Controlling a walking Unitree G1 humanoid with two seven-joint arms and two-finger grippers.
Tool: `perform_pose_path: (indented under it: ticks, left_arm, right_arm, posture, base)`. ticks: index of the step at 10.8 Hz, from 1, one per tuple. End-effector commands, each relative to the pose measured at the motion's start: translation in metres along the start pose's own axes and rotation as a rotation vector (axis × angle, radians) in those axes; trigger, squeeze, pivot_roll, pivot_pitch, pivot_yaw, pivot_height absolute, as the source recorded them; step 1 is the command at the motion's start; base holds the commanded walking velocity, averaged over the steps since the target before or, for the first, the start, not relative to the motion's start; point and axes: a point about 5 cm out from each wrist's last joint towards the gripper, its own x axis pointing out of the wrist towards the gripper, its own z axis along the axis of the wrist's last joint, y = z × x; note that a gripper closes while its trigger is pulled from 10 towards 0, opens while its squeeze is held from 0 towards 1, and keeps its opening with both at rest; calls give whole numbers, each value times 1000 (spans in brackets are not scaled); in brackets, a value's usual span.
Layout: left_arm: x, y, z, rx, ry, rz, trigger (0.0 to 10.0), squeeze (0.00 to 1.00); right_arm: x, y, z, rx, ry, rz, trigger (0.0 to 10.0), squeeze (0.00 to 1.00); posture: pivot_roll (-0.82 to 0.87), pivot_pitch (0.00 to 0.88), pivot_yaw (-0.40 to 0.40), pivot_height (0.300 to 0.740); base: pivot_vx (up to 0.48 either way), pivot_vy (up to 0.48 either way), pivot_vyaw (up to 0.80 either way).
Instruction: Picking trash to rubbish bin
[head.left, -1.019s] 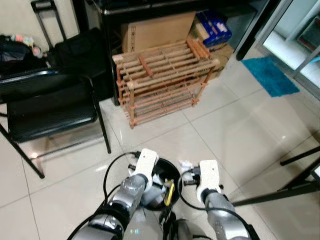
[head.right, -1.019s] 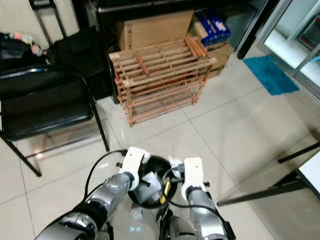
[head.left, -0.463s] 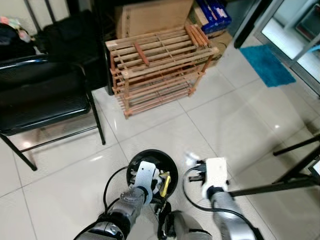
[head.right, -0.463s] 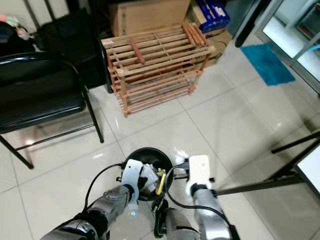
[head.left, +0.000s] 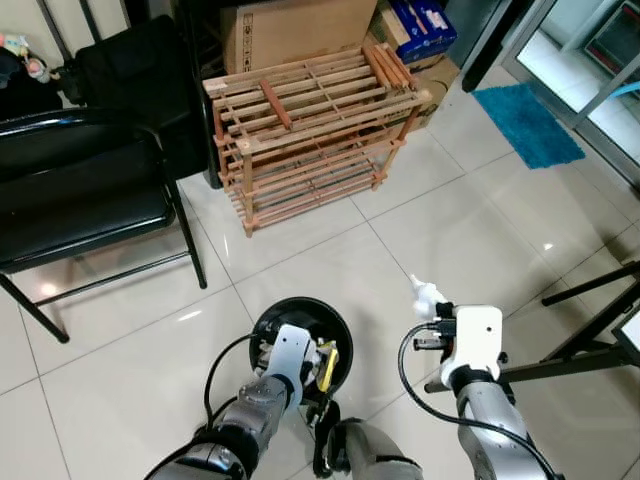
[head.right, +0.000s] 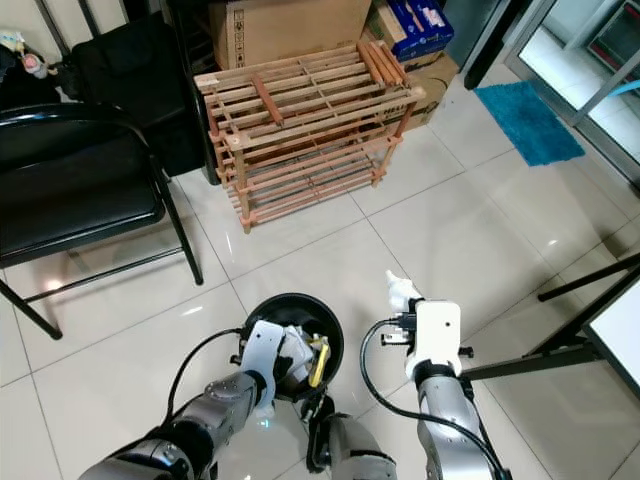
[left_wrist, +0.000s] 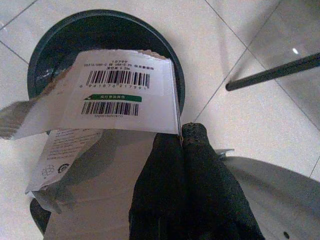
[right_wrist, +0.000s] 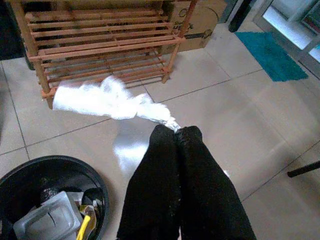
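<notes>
The tiled floor (head.left: 120, 360) carried a black rubbish bin (head.left: 300, 318). Directly over the bin, the left gripper (left_wrist: 179, 139) pinched a barcoded paper label (left_wrist: 115, 95), evidently for dropping. Right of the bin, the right gripper (right_wrist: 175, 131) clamped a white tissue (right_wrist: 107, 99), awaiting disposal.

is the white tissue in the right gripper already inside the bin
No, the right gripper pinches the white tissue above bare floor tiles, off to the side of the black rubbish bin.
</notes>
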Motion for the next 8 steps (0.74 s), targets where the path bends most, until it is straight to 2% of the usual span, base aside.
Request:
perform_pose_path:
  ticks: [1,3,8]
  left_arm:
    - [-2,-6,-19,8,53,-14,0,0]
    - [-2,-8,-19,29,51,-19,0,0]
    - [-5,5,-29,86,106,38,0,0]
  right_arm:
    - [-6,-7,1,6,19,-31,0,0]
    - [-10,-10,10,8,0,-38,0,0]
    - [-16,-15,17,25,7,-43,0,0]
  posture:
    - [1,309,-189,740]
    - [-4,309,-191,740]
    - [-5,306,-186,740]
  base:
    - [0,0,0]
    - [0,0,0]
    - [0,0,0]
